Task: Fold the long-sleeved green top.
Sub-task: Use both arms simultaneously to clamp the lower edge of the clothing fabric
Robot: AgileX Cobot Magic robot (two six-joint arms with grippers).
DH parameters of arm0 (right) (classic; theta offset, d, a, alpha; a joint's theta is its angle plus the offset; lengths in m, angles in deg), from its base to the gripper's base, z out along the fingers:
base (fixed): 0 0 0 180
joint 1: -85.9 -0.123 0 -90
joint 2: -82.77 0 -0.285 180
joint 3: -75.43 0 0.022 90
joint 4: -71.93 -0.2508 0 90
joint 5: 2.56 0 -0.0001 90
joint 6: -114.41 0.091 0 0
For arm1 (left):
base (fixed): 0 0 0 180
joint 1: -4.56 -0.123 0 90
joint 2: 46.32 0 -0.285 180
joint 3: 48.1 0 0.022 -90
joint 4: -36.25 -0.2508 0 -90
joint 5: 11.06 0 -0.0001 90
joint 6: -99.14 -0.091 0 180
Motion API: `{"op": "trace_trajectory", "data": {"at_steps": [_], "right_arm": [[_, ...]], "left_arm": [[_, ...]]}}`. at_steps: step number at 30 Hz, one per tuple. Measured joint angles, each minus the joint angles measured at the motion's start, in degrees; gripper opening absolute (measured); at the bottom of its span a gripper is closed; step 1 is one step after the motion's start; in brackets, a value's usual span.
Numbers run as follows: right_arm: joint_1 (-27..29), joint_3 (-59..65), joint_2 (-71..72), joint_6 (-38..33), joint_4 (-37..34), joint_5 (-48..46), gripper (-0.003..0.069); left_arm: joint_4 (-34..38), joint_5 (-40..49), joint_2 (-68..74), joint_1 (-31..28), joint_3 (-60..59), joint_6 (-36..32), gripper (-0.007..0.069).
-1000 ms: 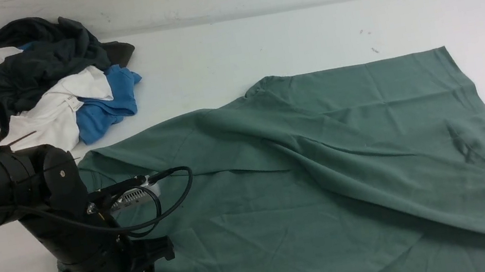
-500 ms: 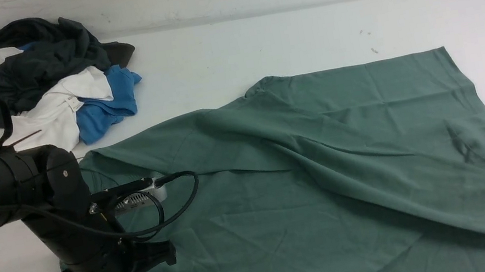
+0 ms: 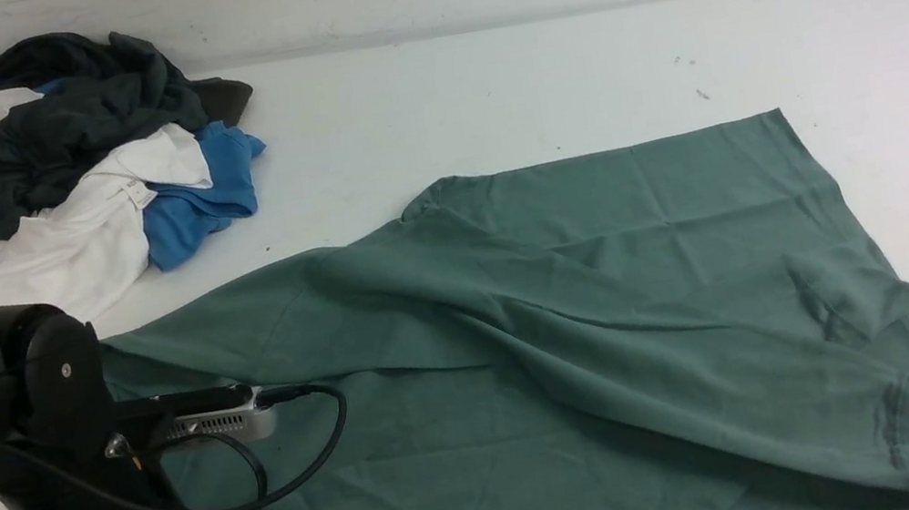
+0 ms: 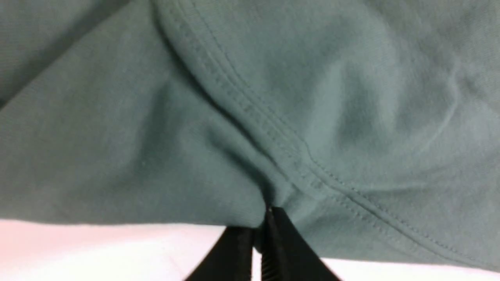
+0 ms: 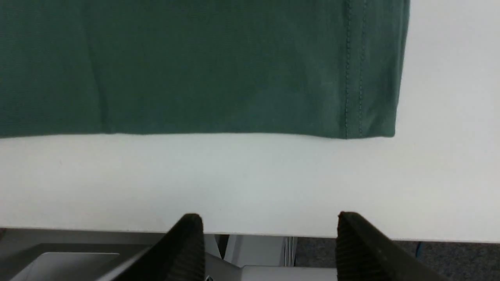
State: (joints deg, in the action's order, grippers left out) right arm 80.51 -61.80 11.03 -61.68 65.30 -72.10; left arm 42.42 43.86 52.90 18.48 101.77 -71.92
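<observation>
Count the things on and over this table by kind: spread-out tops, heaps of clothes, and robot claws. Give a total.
green top, spread out: 1
heap of clothes, blue, white and dark grey: 1
claws: 2 (left claw pinching the green top, right claw open)
Total: 4

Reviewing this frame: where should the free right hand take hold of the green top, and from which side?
On the green long-sleeved top, the stitched hem corner, from the front edge of the table: it lies flat, with bare surface on two sides.
</observation>
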Motion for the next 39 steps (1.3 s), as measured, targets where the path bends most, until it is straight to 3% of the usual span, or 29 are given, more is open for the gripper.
{"op": "trace_trajectory", "data": {"at_steps": [5,9,15,18,34,39], "right_arm": [[-3.4,2.2,0.0,-0.4,0.2,2.3,0.0422],[-7.4,5.2,0.0,0.9,2.6,3.9,0.0422],[-8.0,5.8,0.0,7.5,8.2,5.1,0.0422],[-8.0,5.8,-1.1,10.1,11.1,5.2,0.0422],[-7.9,2.5,-19.3,13.8,14.8,11.5,0.0422],[-4.2,2.1,-19.9,13.3,14.5,11.1,0.0422]], "left_arm": [[-0.1,0.6,0.0,0.0,-0.2,-0.1,0.0045],[-0.3,3.1,0.0,0.0,-0.2,-0.2,0.0134],[-0.3,6.4,0.0,0.0,-0.2,-0.2,0.0309],[-0.3,6.7,0.0,0.0,-0.2,-0.3,0.0356],[1.1,9.5,-1.8,0.0,-0.2,-4.2,0.0375],[1.5,9.5,-6.6,0.0,-0.2,-5.0,0.0375]]}}
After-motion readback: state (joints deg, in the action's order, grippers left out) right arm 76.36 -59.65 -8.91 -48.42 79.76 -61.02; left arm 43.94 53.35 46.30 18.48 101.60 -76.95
